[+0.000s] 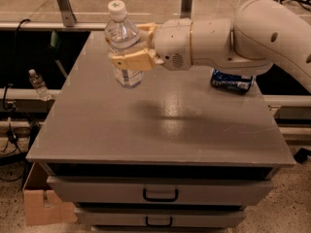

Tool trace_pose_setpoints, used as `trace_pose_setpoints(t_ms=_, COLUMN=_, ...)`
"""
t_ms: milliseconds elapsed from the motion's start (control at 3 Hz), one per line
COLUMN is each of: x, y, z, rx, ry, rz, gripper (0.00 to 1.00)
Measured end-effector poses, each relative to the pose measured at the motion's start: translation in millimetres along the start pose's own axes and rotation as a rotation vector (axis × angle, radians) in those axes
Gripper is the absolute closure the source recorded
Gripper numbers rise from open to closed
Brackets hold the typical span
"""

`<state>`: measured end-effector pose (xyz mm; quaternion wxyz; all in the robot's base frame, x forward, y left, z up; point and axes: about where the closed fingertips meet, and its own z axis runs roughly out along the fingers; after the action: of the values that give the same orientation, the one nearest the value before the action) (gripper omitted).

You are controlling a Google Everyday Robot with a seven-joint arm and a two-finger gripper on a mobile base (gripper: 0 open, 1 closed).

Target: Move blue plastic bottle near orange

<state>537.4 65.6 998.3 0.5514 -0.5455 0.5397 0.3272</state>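
Note:
The blue plastic bottle [123, 40] is a clear bottle with a white cap, upright over the far left part of the grey table [155, 130]. My gripper [127, 52] is shut on it around its middle, with one tan finger [131, 62] across the front and the other behind. The white arm reaches in from the right. The bottle's base is well above the table top. The orange is out of view.
A dented blue soda can [232, 80] lies on the table's far right, partly under my arm. A tiny clear bottle [38, 84] stands off the table at left. A cardboard box [41, 205] sits on the floor at lower left. Drawers [160, 193] are below the front edge.

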Motion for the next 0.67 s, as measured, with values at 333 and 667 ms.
trace_pose_setpoints(t_ms=333, x=1, y=-47, z=-24, rx=0.183, ry=0.004, rz=-0.057, gripper=1.0)
trace_pose_setpoints(t_ms=667, x=6, y=-99, z=-42, rx=0.291, ry=0.017, rz=-0.082, gripper=1.0)
